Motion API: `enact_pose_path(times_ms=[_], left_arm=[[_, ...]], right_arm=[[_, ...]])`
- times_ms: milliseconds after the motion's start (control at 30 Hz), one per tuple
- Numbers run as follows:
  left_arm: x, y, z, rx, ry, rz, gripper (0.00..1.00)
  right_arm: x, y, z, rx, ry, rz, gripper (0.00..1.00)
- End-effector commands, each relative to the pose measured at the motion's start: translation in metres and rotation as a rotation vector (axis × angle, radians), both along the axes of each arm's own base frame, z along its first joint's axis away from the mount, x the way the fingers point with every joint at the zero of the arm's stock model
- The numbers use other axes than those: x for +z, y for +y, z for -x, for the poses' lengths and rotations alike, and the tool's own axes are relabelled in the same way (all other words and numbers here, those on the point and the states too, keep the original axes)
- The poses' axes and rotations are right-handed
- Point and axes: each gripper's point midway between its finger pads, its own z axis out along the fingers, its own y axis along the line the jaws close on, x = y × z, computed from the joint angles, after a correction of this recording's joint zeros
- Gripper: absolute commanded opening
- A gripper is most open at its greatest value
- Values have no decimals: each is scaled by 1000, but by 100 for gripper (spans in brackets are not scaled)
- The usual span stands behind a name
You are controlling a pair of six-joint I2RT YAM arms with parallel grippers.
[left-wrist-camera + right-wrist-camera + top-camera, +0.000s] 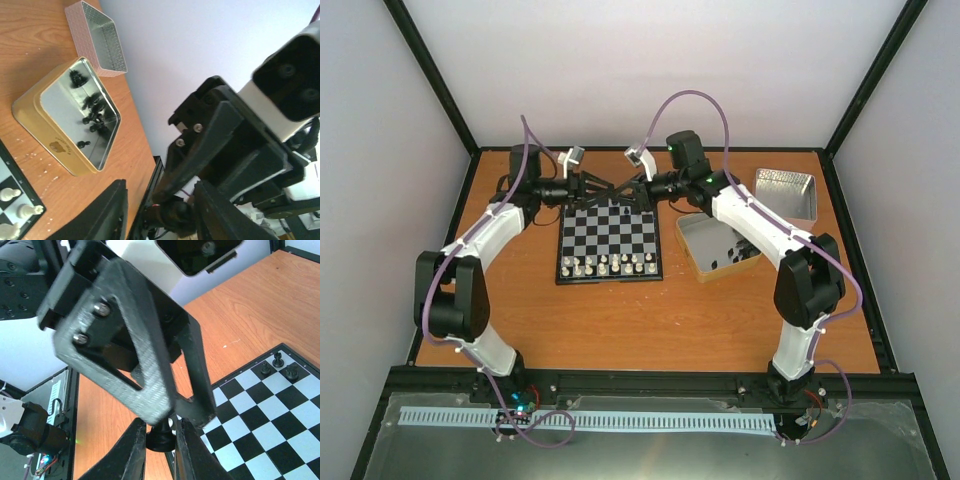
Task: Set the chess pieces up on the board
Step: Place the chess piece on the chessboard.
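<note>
The board (pixel 610 232) lies mid-table, with white pieces along its near rows and a few black chess pieces (pixel 278 368) at its far edge. Both grippers meet high above the board's far edge. My right gripper (pixel 160 452) is shut on the base of a black chess piece (pixel 160 439), and it shows in the top view (pixel 623 190). My left gripper (pixel 165 217) is open, its fingers (pixel 150 390) straddling that piece (pixel 182 215); it shows in the top view (pixel 602 188). More black pieces (pixel 92 107) lie in a gold tin (pixel 30 107).
The gold tin (pixel 692 238) sits right of the board, under the right arm. A second tin (pixel 786 193), silver inside, stands at the far right; it shows in the left wrist view (pixel 97 35). White pieces (pixel 15 200) stand on the board's near edge.
</note>
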Motion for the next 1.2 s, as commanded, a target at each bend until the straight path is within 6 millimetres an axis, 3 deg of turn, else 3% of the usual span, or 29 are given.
enact_pose_path(times_ms=[0,100,333,467,500,633,700,767,900,1067,1167], left_arm=[[-5,-4,-3,-22,39,1,34],[-3,-5,-7,-15,42,6,28],[-2,-5,-6,-26,43,16,2],[-2,-5,-4,-31,39,11,1],[-2,-5,-4,-29,34,8,1],[-5,-1,-13,25,-35,-50,1],[-22,11,-29,137,-87,-188,1],[-37,27,-41,245,-153,-329,1],[-72,62,-58,445,-298,-615,1],[-111,74,-75,537,-384,-894,1],[-136,94,-85,628,-344,-1054,1]], right_arm=[[-3,4,2,28,-23,7,13],[-7,3,2,28,-23,18,13],[-12,3,-4,1,-21,36,13],[-13,4,-9,-25,-1,37,14],[-12,5,-10,-29,10,33,16],[-14,4,-10,-46,65,30,49],[-15,-3,-11,-82,80,23,58],[-16,-15,-16,-135,85,2,61],[-28,-45,-29,-265,103,1,62],[-50,-72,-40,-411,123,52,61],[-57,-79,-42,-453,129,68,61]])
